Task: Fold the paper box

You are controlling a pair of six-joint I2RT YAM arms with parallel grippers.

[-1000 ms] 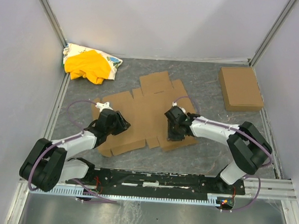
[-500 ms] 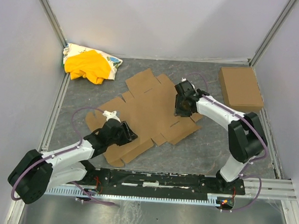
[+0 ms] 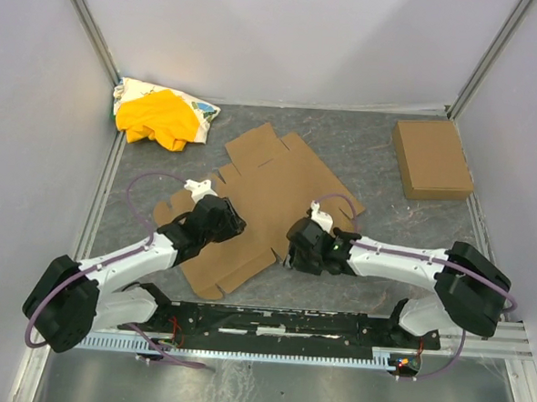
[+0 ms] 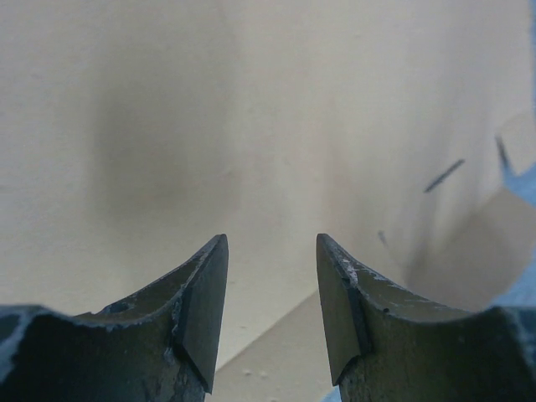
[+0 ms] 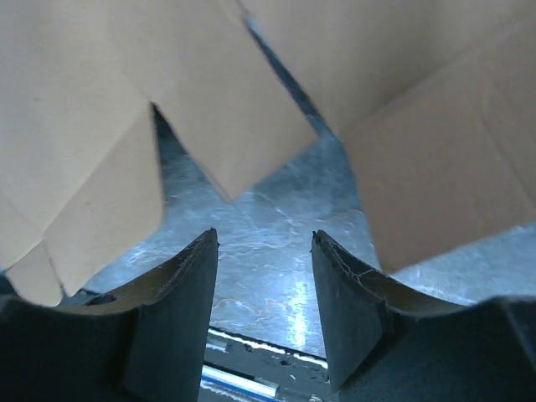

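Note:
The paper box (image 3: 269, 192) lies flat on the grey table as a brown die-cut cardboard sheet with many flaps. My left gripper (image 3: 223, 222) is over the sheet's left part, open and empty; its wrist view shows cardboard (image 4: 251, 126) filling the frame behind the fingers. My right gripper (image 3: 294, 255) is at the sheet's near edge, open and empty; its wrist view (image 5: 265, 243) shows grey table between the fingertips, with flaps (image 5: 419, 193) of the sheet above and to the sides.
A smaller ready-folded brown box (image 3: 431, 159) sits at the back right. A yellow cloth on a printed bag (image 3: 162, 114) lies at the back left. White walls close the table in. A metal rail (image 3: 270, 324) runs along the near edge.
The sheet was turned and shifted left. My right gripper moved from the sheet's right part to its near edge. My left gripper moved slightly up onto the sheet.

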